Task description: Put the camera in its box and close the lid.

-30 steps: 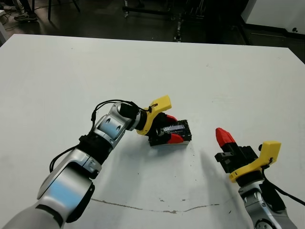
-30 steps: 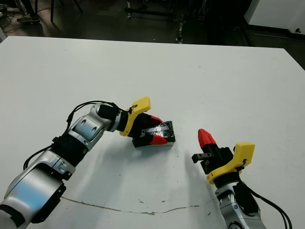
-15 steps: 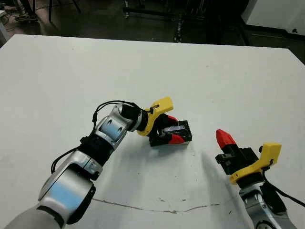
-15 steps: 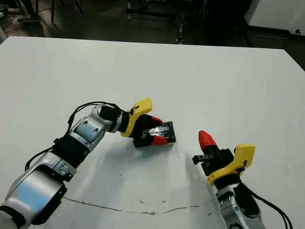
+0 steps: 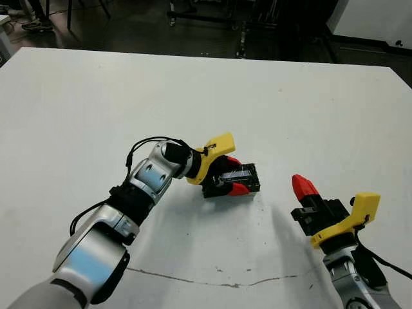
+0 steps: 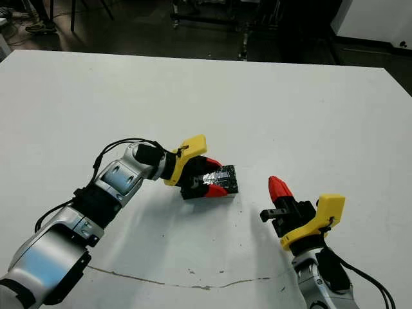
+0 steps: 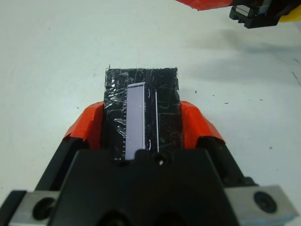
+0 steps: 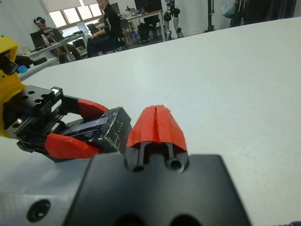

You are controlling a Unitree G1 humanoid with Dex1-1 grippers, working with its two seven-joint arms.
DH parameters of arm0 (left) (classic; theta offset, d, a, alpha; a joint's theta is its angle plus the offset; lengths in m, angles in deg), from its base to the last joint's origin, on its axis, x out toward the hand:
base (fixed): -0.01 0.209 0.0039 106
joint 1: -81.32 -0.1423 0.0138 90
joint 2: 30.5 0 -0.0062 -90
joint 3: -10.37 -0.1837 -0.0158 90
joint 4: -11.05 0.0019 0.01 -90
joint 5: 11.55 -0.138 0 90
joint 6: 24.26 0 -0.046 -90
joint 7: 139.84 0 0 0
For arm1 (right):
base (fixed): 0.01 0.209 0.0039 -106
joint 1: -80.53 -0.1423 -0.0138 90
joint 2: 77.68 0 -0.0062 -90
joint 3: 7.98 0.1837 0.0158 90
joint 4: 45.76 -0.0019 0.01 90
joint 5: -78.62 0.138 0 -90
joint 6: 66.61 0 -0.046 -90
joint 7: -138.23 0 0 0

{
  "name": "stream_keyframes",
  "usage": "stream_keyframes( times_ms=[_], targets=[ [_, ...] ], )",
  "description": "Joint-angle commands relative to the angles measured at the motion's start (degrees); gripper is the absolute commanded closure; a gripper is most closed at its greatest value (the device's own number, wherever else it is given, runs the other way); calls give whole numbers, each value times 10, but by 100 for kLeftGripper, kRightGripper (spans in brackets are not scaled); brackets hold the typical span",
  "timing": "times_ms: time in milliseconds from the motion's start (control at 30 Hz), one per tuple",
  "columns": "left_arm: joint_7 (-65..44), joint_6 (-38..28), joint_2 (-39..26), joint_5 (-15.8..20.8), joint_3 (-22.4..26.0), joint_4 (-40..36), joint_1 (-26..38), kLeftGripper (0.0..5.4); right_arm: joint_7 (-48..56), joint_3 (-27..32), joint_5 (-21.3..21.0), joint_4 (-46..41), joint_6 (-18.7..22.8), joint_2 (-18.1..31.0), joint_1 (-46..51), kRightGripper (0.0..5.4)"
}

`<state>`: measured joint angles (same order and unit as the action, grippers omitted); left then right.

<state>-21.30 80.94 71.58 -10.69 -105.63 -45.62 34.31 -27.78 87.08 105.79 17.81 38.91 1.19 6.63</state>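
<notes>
Squeezing the lid with my left claw; press down evenly (right claw pinched shut, empty).

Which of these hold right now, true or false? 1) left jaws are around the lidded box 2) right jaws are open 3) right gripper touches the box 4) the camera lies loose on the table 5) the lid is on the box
1) The left gripper has its jaws around the box. True.
2) The right gripper has its jaws open. False: its red tips are pressed together, holding nothing.
3) The right gripper touches the box. False: it hovers apart from it, to the robot's right, with bare table between.
4) The camera lies loose on the table. False: no camera is visible anywhere on the table.
5) The lid, glossy black with a pale stripe, sits on the box. True.
</notes>
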Motion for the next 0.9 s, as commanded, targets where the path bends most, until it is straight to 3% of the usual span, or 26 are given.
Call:
stream_keyframes(
  times_ms=[33, 300, 500, 800, 900],
  targets=[
    [20, 6, 33, -34, -44, 51, -41, 223, -4, 8, 2, 0, 1, 3, 3, 540],
    [73, 15, 48, -61, -52, 44, -48, 223, -3, 7, -4, 0, -5, 3, 6, 540],
    [100, -45, 36, -97, -67, 27, -61, 135, 4, 8, 0, 4, -9, 2, 6, 540],
    [70, -93, 31, -87, -65, 52, -57, 5, -1, 7, 0, 1, -2, 2, 7, 540],
    [70, -94, 32, -86, -62, 56, -57, 2, 2, 7, 2, 2, -3, 3, 7, 540]
  ],
)
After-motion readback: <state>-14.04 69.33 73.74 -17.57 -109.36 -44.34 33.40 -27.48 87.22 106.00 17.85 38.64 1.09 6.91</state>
